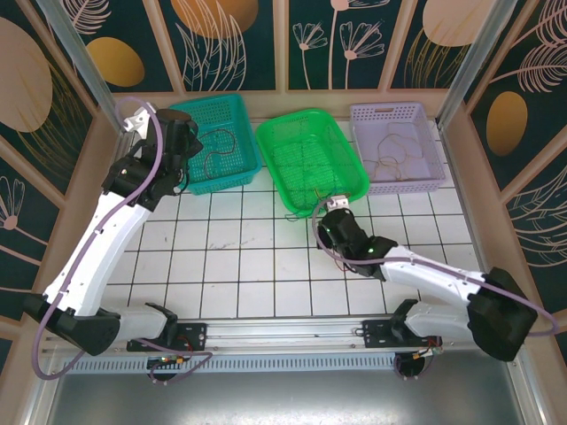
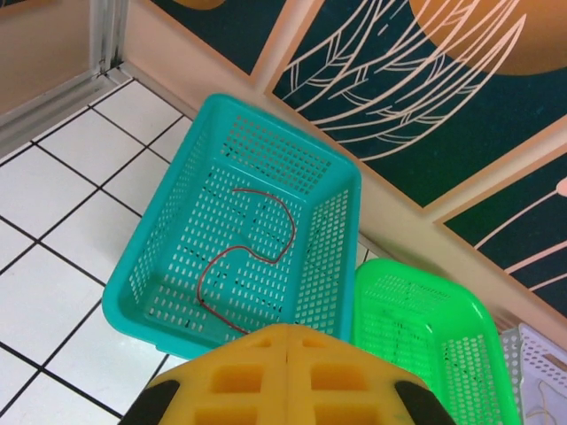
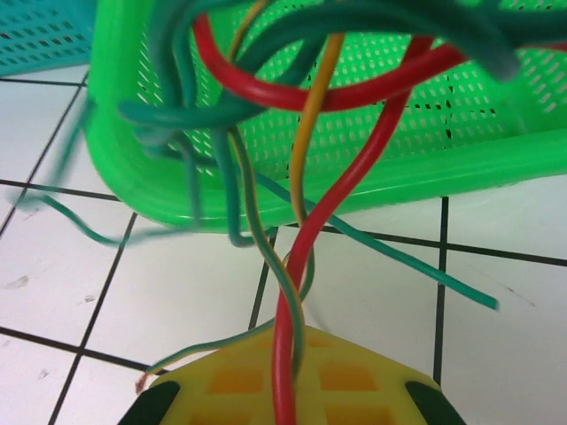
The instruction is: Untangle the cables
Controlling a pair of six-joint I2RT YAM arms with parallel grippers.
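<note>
A tangle of cables hangs in front of the right wrist camera: a red one, dark green ones, an orange-yellow one and a green-yellow striped one. My right gripper is shut on the red cable and the striped wire, at the front rim of the green basket. Another red cable lies curled in the teal basket. My left gripper hovers shut above that basket's near edge, holding nothing. From above, the left gripper and right gripper are far apart.
A purple basket at the back right holds a thin tan cable. The three baskets stand in a row along the back wall. White tiled floor stretches between the arms and the baskets. Loose green cable ends trail over the tiles.
</note>
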